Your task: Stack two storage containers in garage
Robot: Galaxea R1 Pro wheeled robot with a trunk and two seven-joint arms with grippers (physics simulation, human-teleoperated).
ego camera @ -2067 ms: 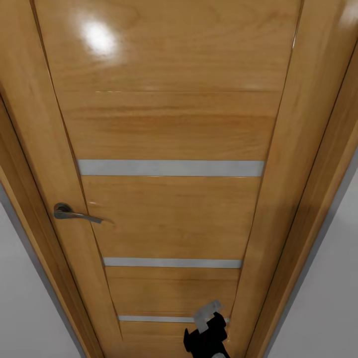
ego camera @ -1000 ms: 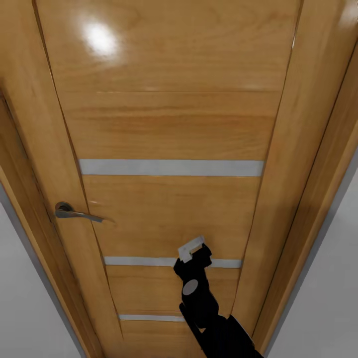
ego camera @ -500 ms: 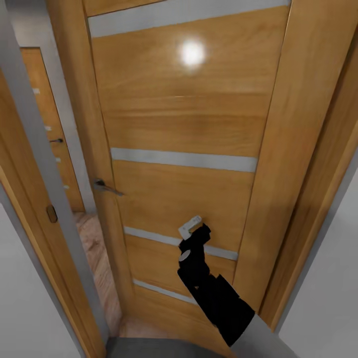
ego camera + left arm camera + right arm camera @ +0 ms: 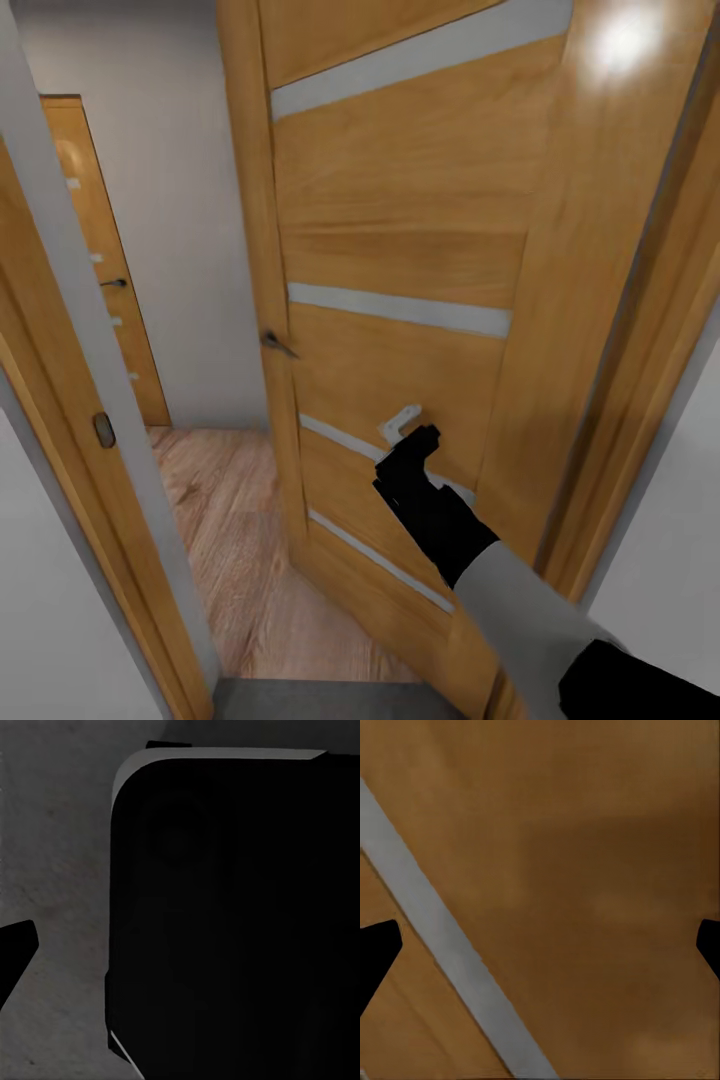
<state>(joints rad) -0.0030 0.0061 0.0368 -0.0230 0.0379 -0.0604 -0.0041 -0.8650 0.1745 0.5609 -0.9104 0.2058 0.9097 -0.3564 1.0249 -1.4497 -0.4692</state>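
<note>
The two storage containers are out of view. In the head view my right gripper is stretched forward with its pale fingertips against a wooden door that has grey strips across it. The door stands partly swung away from me, hinged on the right. In the right wrist view the door panel and one grey strip are very close, and the dark fingertips sit far apart at the picture's edges, so the gripper is open and holds nothing. The left wrist view has one finger over dark grey floor beside a large black body.
Through the gap lies light wood plank floor, a grey wall and a second wooden door at far left. The door frame with its strike plate stands close on my left. The door's handle juts out. Dark grey floor is underfoot.
The door was shut and has swung open away from me to the right, with my right arm reaching out against it. The opening and the wood floor beyond have come into sight.
</note>
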